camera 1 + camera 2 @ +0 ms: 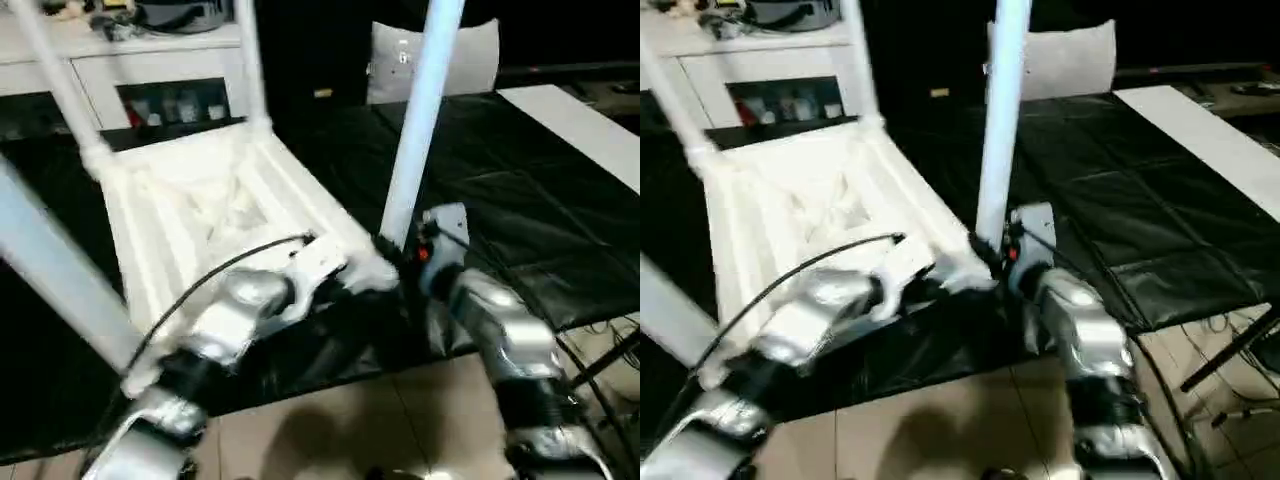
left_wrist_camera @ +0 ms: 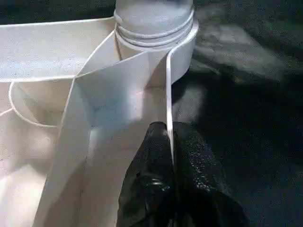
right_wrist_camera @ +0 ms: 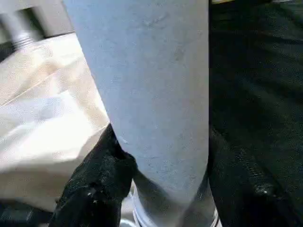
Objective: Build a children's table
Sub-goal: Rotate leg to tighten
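Note:
The children's table [image 1: 200, 220] lies upside down on a black cover, its ribbed underside facing up and its white legs standing up from the corner sockets. My left gripper [image 2: 170, 137] is shut on the thin rim wall of the table top, just beside the near right corner socket [image 2: 154, 33]. My right gripper [image 3: 163, 156] holds the lower end of the leg [image 1: 420, 110] that stands in that socket, one black finger [image 3: 102, 175] on each side and pressed against it. Other legs [image 1: 60, 80] rise at the left and the back.
The black cover [image 1: 520, 200] reaches right to a white board [image 1: 590, 130]. A white cushion [image 1: 440, 60] stands behind the table, and a white cabinet [image 1: 150, 70] at the back left. Tiled floor and cables [image 1: 610, 350] lie at the near right.

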You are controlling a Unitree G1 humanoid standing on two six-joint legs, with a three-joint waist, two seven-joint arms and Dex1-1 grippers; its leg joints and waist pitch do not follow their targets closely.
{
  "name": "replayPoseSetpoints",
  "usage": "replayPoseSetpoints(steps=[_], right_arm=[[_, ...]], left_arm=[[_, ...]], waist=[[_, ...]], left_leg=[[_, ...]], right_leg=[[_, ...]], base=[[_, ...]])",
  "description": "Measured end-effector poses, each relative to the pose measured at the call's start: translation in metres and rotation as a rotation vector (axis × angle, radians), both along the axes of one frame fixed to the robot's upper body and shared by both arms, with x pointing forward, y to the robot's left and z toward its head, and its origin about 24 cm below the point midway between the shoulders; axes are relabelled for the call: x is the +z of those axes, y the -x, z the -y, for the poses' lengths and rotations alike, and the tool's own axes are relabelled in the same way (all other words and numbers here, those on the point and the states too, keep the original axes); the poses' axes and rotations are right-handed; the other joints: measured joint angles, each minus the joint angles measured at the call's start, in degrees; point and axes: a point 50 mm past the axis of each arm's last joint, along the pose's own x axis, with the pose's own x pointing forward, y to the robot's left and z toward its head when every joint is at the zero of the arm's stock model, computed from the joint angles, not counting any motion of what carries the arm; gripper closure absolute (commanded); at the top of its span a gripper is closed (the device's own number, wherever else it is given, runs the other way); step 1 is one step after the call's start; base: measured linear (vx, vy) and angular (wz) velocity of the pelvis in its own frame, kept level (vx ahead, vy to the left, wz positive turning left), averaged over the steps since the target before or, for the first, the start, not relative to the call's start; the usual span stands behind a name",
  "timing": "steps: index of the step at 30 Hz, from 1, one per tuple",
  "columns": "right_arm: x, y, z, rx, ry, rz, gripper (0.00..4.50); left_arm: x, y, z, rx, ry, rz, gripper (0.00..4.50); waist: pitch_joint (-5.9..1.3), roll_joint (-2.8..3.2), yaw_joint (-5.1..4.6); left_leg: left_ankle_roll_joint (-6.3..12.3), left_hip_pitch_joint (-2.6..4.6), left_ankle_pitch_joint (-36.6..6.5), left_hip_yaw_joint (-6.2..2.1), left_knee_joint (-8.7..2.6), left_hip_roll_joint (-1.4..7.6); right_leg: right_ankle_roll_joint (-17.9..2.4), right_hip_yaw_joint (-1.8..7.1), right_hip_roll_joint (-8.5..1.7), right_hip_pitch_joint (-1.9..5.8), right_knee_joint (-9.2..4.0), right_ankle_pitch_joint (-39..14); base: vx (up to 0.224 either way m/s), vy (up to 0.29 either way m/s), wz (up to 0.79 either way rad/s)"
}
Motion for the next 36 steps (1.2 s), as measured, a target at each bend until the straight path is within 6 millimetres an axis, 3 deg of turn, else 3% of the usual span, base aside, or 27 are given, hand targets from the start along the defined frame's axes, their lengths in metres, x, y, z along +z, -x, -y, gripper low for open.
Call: replayPoseSetpoints(steps=[6,18,19,24,29,36], right_arm=[[-0.003,0.001,-0.002,-0.002,-0.016,-0.006,1.31],[0.0,0.02,0.031,0.289,0.035,0.025,0.33],[0.0,0.022,0.034,0.335,0.049,0.02,0.05],[0.007,0.034,0.052,0.595,0.145,0.023,0.05],[0.007,0.046,0.052,0.844,0.179,0.008,0.05],[0.008,0.049,0.051,0.986,0.135,-0.009,0.34]], left_arm=[[0.002,0.0,0.002,-0.012,-0.002,0.01,4.5],[0.005,0.007,-0.014,-0.174,-0.012,0.049,4.5],[0.006,0.007,-0.017,-0.195,-0.014,0.052,4.5],[0.008,0.014,-0.038,-0.333,-0.04,0.038,4.5],[0.011,0.021,-0.052,-0.483,-0.074,0.017,4.5],[0.011,0.03,-0.058,-0.625,-0.109,-0.006,4.5]], waist=[[0.11,0.18,0.22],[0.14,0.22,2.83],[0.14,0.24,3.14],[0.14,0.29,4.46],[0.16,0.2,5.72],[0.17,0.14,6.84]], left_leg=[[0.07,-0.01,-0.01,0.09,-0.04,-0.05],[0.04,-0.03,0.02,0.45,-0.9,0.09],[0.14,-0.02,0.09,0.45,-1.01,0.11],[0.25,-0.14,0.15,0.55,-0.87,0.13],[0.24,-0.13,0.06,0.63,-0.68,0.06],[0.21,-0.06,0.05,0.68,-0.47,0.11]], right_leg=[[-0.04,0.26,0.0,-0.03,0.13,0.05],[-0.24,0.4,0.14,-0.69,1.61,0.7],[-0.26,0.38,0.18,-0.72,1.62,0.64],[-0.29,0.43,0.11,-0.76,1.66,0.51],[-0.34,0.5,-0.01,-0.77,1.65,0.54],[-0.62,0.52,-0.02,-0.75,1.75,0.71]], base=[[0.0,0.0,0.0],[0.0,0.0,0.0],[0.0,0.0,0.0],[0.0,0.0,0.0],[0.0,0.0,0.0],[0.0,0.0,0.0]])
